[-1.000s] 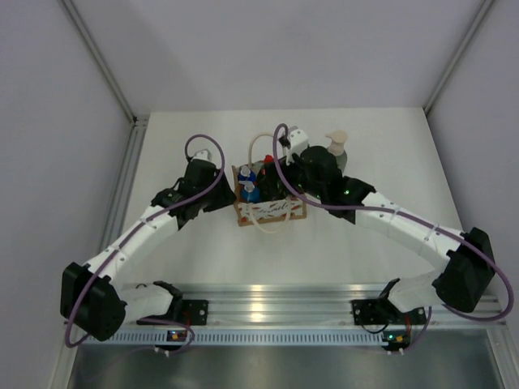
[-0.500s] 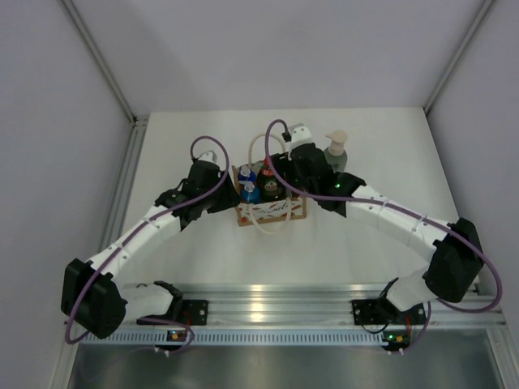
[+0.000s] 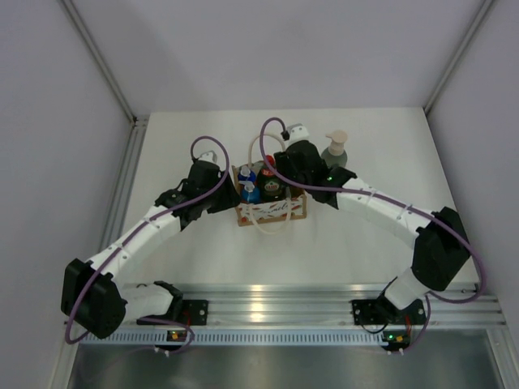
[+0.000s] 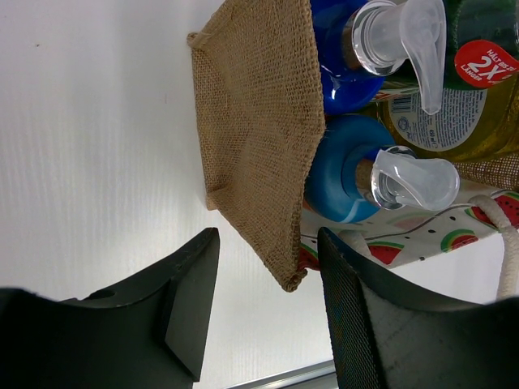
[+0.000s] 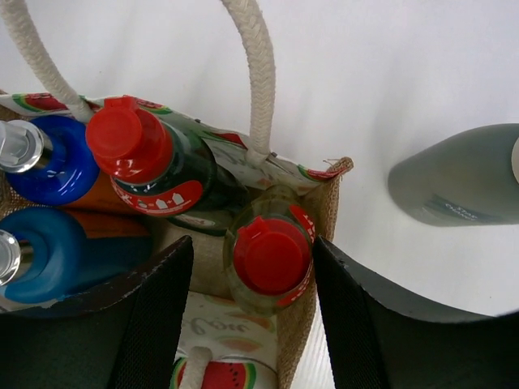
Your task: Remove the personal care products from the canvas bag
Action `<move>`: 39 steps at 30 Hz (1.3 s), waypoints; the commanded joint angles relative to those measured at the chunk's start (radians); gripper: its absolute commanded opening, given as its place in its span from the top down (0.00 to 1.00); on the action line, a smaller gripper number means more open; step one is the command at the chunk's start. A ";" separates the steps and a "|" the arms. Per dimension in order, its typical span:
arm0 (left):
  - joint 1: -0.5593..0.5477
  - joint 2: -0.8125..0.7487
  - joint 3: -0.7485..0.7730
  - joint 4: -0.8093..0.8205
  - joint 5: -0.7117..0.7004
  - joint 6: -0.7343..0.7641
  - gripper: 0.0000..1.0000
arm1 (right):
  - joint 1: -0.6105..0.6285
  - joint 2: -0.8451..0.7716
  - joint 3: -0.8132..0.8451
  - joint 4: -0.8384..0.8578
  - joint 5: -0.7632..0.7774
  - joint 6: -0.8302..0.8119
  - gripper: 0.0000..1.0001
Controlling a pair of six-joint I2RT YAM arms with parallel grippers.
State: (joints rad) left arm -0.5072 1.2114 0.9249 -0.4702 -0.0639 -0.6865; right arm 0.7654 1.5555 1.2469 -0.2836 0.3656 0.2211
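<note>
One of five is out. The left gripper (image 4: pixel 268 243) is held open, the bag's (image 3: pixel 272 212) corner between its jaws. Inside are left two blue-topped bottles (image 4: pixel 349 166), the green bottle (image 5: pixel 174 178) and the yellow bottle (image 5: pixel 272 258), which is straddled, ungripped, by the spread right gripper (image 5: pixel 253 243). The pump bottle (image 3: pixel 334 152) stands on the bench (image 3: pixel 211 251).

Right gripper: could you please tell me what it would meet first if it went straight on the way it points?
Probably the red cap of the slim yellow bottle, standing in the canvas bag, centred ahead of the open right gripper.
</note>
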 commanded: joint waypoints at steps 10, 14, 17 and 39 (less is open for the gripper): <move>-0.007 -0.003 -0.008 0.042 0.012 0.005 0.43 | -0.034 0.071 0.062 -0.035 -0.005 0.035 0.42; -0.007 -0.001 -0.008 0.041 0.013 0.005 0.43 | -0.035 0.086 0.057 -0.039 0.004 0.038 0.41; -0.007 -0.003 -0.008 0.041 0.018 0.005 0.43 | -0.038 0.101 0.059 -0.040 0.007 0.040 0.41; -0.007 -0.016 -0.011 0.042 0.022 0.012 0.44 | -0.043 0.169 0.043 -0.028 0.062 0.093 0.37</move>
State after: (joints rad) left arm -0.5072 1.2114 0.9245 -0.4698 -0.0528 -0.6853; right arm 0.7383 1.7039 1.2724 -0.2848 0.3931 0.2840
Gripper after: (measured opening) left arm 0.564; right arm 0.626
